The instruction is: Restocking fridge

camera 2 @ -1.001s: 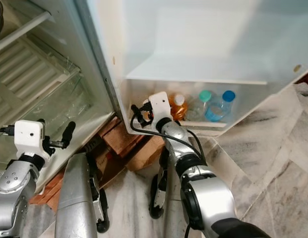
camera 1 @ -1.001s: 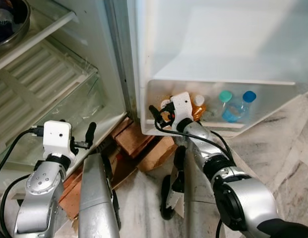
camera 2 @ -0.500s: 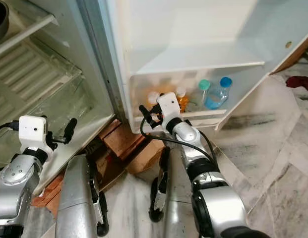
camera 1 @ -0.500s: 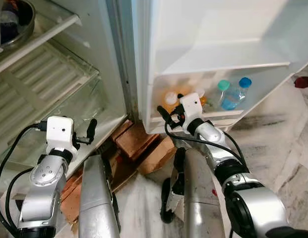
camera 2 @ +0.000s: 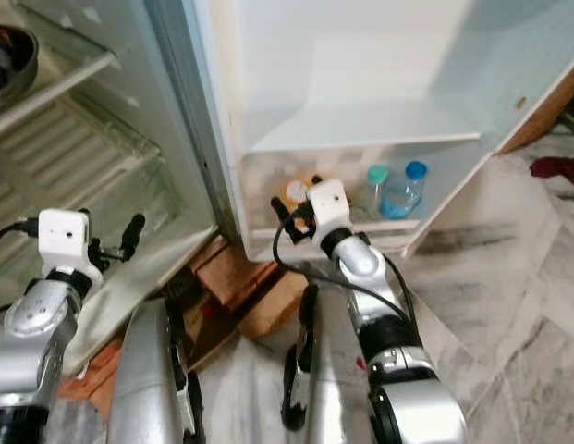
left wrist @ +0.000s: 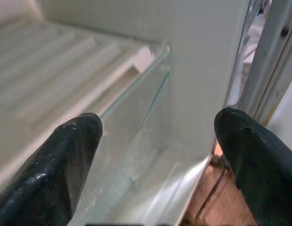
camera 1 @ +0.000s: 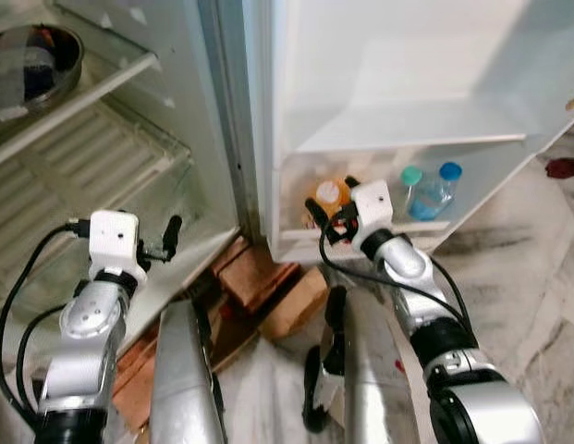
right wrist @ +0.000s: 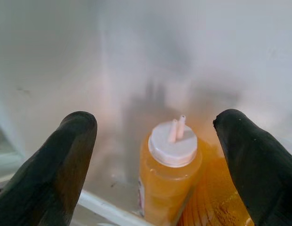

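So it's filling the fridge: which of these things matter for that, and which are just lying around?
Part of the job:
- orange bottle in the door shelf
- two water bottles in the same shelf
- right gripper, open before the orange bottle

Just there:
- bowl on an upper shelf
- wooden blocks under the fridge
- left gripper, open, idle

Both arms were built of rounded silver segments joined by dark ring-shaped joints. Each wrist carried a white, box-like camera housing with a small dark dot on its face. The left end effector [camera 1: 169,242] and the right end effector [camera 1: 331,215] each had two long, matte black fingers with blunt, rounded tips. Black cables looped loosely from each wrist housing back along the forearm. Two silver legs showed below.
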Controlling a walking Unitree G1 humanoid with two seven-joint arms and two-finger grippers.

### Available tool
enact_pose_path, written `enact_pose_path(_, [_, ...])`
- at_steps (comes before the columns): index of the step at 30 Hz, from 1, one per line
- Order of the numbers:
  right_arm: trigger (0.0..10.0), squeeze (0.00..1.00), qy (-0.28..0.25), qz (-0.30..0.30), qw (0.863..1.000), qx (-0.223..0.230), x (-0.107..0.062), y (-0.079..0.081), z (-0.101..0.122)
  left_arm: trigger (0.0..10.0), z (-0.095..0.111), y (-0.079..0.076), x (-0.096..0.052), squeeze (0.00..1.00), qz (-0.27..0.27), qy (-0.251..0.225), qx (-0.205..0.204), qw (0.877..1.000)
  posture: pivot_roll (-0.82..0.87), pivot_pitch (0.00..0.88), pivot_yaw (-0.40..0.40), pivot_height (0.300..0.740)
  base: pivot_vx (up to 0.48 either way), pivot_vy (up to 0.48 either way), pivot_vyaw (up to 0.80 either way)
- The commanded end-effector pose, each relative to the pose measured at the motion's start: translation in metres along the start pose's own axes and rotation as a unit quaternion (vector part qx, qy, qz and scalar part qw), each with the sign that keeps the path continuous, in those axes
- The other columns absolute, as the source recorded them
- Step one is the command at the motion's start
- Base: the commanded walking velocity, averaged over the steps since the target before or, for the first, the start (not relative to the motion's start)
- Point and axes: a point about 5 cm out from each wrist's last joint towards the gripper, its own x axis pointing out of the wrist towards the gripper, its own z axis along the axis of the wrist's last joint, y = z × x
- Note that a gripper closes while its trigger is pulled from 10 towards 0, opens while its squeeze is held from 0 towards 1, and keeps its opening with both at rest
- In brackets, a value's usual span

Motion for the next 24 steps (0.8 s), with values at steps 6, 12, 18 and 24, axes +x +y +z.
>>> enact_pose_path(6, [10.0,0.00,-0.018,-0.006,0.999,0.034,-0.023,0.000,0.001,10.0,-0.010,0.000,-0.006,0.00,0.001,0.009,0.001,1.000,0.05,0.065,-0.027,0.524,0.000,0.000,0.00])
enact_pose_path(12, [10.0,0.00,-0.024,-0.075,0.993,0.090,-0.059,0.018,-0.008,10.0,-0.013,-0.020,-0.013,0.00,-0.010,0.005,-0.023,1.000,0.05,0.000,-0.051,0.524,0.000,0.000,0.00])
enact_pose_path(18, [10.0,0.00,-0.006,-0.090,0.988,0.124,-0.074,0.032,-0.009,10.0,-0.005,-0.045,-0.006,0.00,-0.056,-0.014,-0.030,0.998,0.06,0.000,-0.051,0.524,0.000,0.000,0.00])
enact_pose_path(24, [10.0,0.00,-0.010,-0.114,0.991,0.069,-0.077,0.016,0.000,10.0,0.000,-0.049,0.004,0.00,-0.062,-0.025,-0.005,0.998,0.05,0.000,-0.017,0.550,0.000,0.000,-0.07])
